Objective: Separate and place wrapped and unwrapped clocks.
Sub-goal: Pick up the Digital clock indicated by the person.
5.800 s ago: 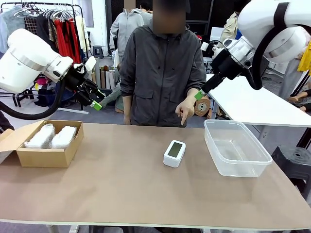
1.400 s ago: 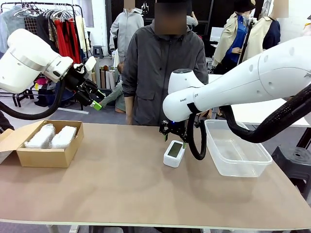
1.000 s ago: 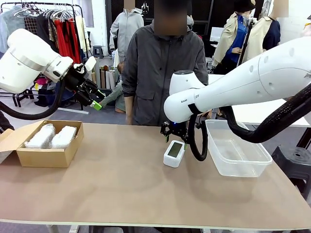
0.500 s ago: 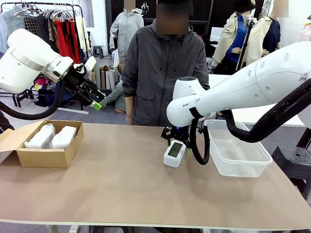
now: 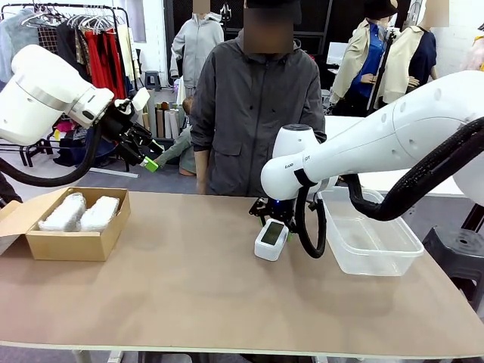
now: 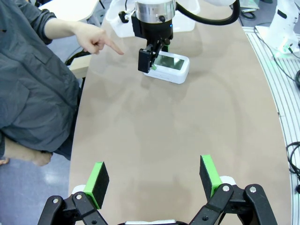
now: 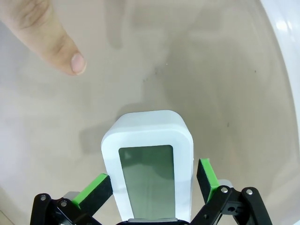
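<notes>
The right arm, which hung high in the upper right of the front view some seconds ago, has come down across the middle, and over the last second it has sunk the final bit, so that the right gripper (image 5: 274, 220) now sits at the far end of the bare clock (image 5: 271, 238) in the centre of the table (image 5: 189, 302). In the right wrist view its green pads (image 7: 93, 190) stand spread wide on either side of the clock (image 7: 147, 136), just beside its white flanks at the bottom of the frame. The jaws are open and nothing is gripped yet. The clock lies where it lay before, screen up, so I judge the approach done and the squeeze still to come. The person's pointing finger (image 7: 51, 37) hovers at the upper left of that view, near the clock but apart from it; the left wrist view shows the same hand (image 6: 93, 40) at upper left, aimed at the clock (image 6: 171, 68) and the right gripper (image 6: 150, 58). The left gripper (image 5: 147, 155) has not moved: it hangs at the left of the front view, fingers apart and empty, as its own camera confirms (image 6: 154, 176). The two wrapped bundles (image 5: 63, 212) (image 5: 100, 212) stay side by side in the cardboard box (image 5: 76, 246) at lower left. The clear tub (image 5: 378, 261) right of centre holds nothing, which makes it the likely spot for the bare clock.
</notes>
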`<action>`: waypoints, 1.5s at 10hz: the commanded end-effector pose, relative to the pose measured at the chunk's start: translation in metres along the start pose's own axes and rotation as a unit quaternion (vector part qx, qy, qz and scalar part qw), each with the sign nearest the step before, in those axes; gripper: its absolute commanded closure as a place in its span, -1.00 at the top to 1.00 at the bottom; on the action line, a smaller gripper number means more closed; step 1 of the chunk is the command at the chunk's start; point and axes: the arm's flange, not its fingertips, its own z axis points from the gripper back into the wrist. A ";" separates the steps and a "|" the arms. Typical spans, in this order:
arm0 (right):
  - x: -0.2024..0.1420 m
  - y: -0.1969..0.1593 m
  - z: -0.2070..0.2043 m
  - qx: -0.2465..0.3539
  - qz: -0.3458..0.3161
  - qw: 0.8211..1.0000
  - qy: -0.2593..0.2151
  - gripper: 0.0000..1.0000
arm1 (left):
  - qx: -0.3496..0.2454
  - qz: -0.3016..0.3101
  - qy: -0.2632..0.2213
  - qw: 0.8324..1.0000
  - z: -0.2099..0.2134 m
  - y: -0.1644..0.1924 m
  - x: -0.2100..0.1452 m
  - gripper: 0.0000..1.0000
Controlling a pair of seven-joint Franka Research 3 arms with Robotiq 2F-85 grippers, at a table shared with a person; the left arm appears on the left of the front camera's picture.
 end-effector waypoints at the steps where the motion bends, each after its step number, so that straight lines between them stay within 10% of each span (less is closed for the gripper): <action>1: 0.002 -0.002 0.002 0.006 0.012 1.000 -0.001 1.00 | 0.001 -0.004 0.000 1.000 0.001 -0.001 0.000 1.00; 11: -0.001 0.000 -0.005 0.021 0.071 0.997 0.011 1.00 | 0.001 -0.004 0.000 1.000 0.001 -0.001 0.000 1.00; 15: -0.003 -0.006 0.001 0.002 0.090 0.996 0.016 -0.60 | 0.001 -0.004 0.000 1.000 0.001 -0.001 0.000 1.00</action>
